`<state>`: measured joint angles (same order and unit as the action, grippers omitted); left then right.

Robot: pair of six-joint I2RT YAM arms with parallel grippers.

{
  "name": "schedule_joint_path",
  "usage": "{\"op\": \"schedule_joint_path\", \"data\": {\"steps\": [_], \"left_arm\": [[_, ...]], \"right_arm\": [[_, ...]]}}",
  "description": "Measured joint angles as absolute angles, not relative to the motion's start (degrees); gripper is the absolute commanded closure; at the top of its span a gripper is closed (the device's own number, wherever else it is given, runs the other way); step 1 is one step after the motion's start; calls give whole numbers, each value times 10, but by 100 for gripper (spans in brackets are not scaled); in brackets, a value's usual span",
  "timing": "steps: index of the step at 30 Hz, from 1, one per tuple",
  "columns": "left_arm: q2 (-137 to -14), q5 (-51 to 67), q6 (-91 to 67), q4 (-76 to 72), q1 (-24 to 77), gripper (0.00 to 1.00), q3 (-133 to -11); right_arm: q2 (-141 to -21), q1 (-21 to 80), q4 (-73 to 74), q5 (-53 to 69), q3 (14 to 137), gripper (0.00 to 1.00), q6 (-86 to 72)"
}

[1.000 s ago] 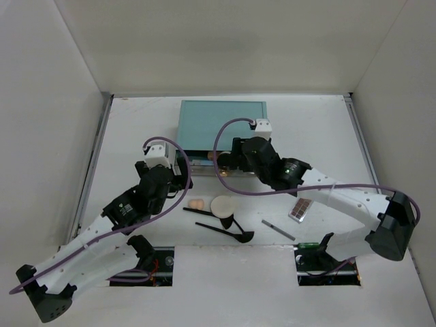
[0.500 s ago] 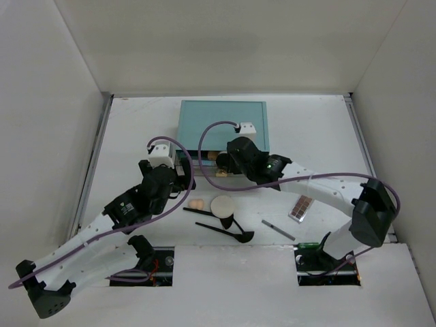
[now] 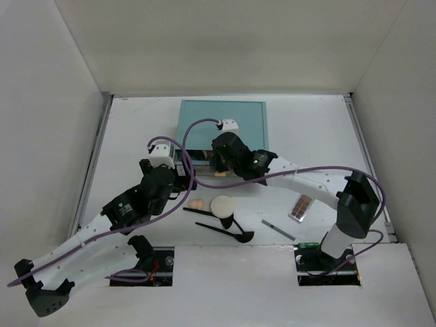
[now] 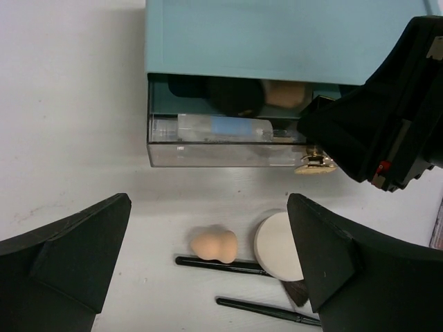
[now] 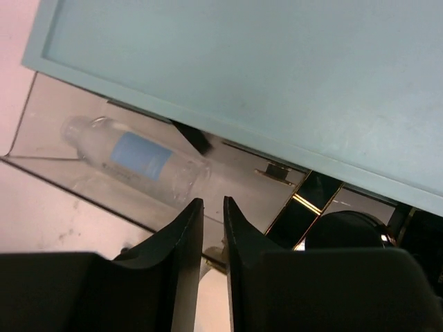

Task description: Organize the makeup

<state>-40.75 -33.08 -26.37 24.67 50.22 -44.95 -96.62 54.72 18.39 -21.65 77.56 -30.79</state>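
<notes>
The peach sponge [image 3: 196,204], round cream puff [image 3: 222,205] and two black brushes [image 3: 219,229] lie in front of the teal drawer box [image 3: 221,119]. The pencil [image 3: 278,229] and palette [image 3: 300,208] lie to the right. The box's lower drawer [image 4: 208,153] stands open and holds the clear bottle [image 4: 221,128]; a black jar [image 4: 223,93] and a tan item [image 4: 282,91] sit behind it. My right gripper [image 5: 213,200] is nearly shut, a narrow slit between its fingers, over the drawer's front by the gold knob [image 4: 315,164]. My left gripper [image 4: 208,207] is open and empty above the sponge [image 4: 214,245].
White walls enclose the table on three sides. The right arm [image 3: 306,184] stretches across the table's middle above the palette. The purple cables [image 3: 194,146] loop over the drawer box's front.
My right gripper has swung left along the drawer's front, and its arm has stretched out. My left gripper has crept slightly right. The makeup on the table has not moved.
</notes>
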Motion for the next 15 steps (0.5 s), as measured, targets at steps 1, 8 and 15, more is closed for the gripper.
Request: {"op": "schedule_joint_path", "data": {"steps": [1, 8, 15], "left_arm": [[-408, -331, -262, 246, 505, 0, -453], [-450, -330, -247, 234, 530, 0, -479], [-591, -308, -188, 167, 641, 0, -542]], "right_arm": [[-960, 548, 184, -216, 775, 72, -306], [-845, 543, 176, -218, 748, 65, -301], [-621, 439, 208, -249, 638, 53, -324]]}}
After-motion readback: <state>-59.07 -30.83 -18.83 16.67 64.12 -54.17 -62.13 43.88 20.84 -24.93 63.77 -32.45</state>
